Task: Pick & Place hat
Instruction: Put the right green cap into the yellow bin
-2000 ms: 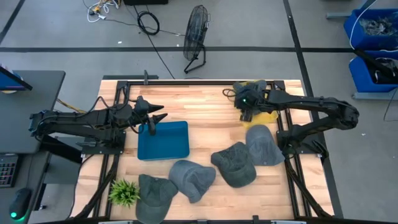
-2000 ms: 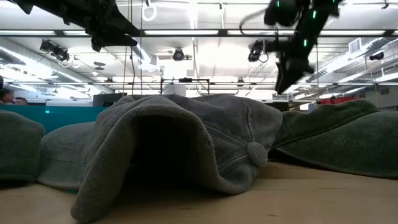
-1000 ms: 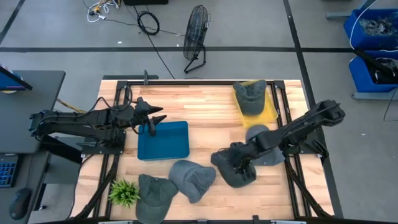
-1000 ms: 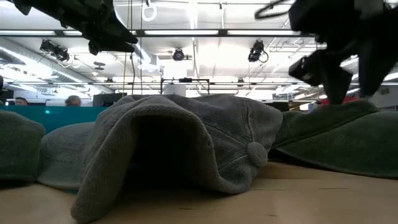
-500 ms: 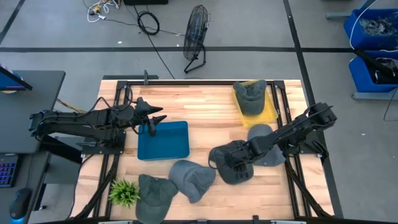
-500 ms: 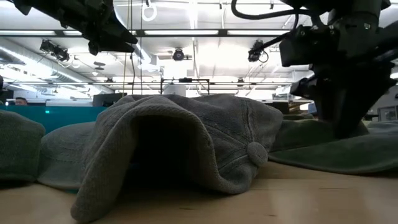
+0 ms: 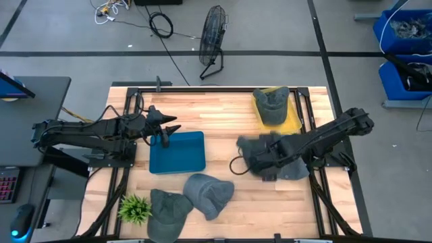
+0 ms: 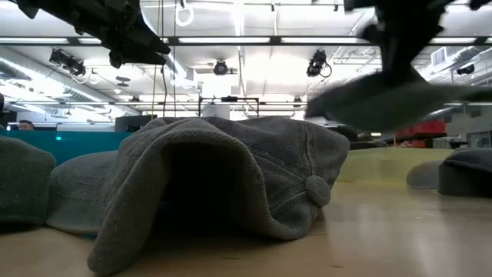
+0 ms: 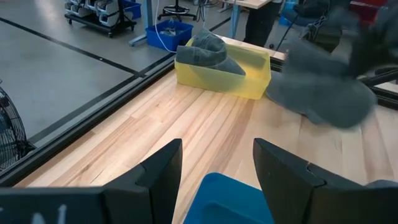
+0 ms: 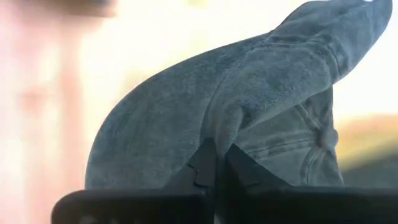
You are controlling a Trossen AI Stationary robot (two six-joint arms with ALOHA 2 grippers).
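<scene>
From above, a blue tray [image 7: 177, 152] is sitting left of centre on the wooden table [image 7: 216, 115], a yellow bin [image 7: 291, 120] with a grey hat in it is standing at the far right, and two more grey caps [image 7: 208, 195] plus a small green plant [image 7: 134, 208] are lying along the near edge. Another hat [image 7: 293, 167] is resting just beside the right arm. The right gripper [image 7: 260, 156] is hanging over the table between tray and bin, clenching a grey hat [image 7: 251, 150] clear of the wood. The left gripper [image 7: 165, 138] is waiting at the tray's far-left corner.

At table height, a big grey cap [image 8: 231, 177] is filling the foreground, while the carried hat [image 8: 384, 104] is hanging in the air to the upper right.

The left wrist camera is showing its own fingers [image 9: 158, 174] spread apart with nothing between them, above the tray's rim.

In the right wrist view, the fingers [image 10: 205, 165] are pinching a fold of the hat's fabric [image 10: 249, 118].
</scene>
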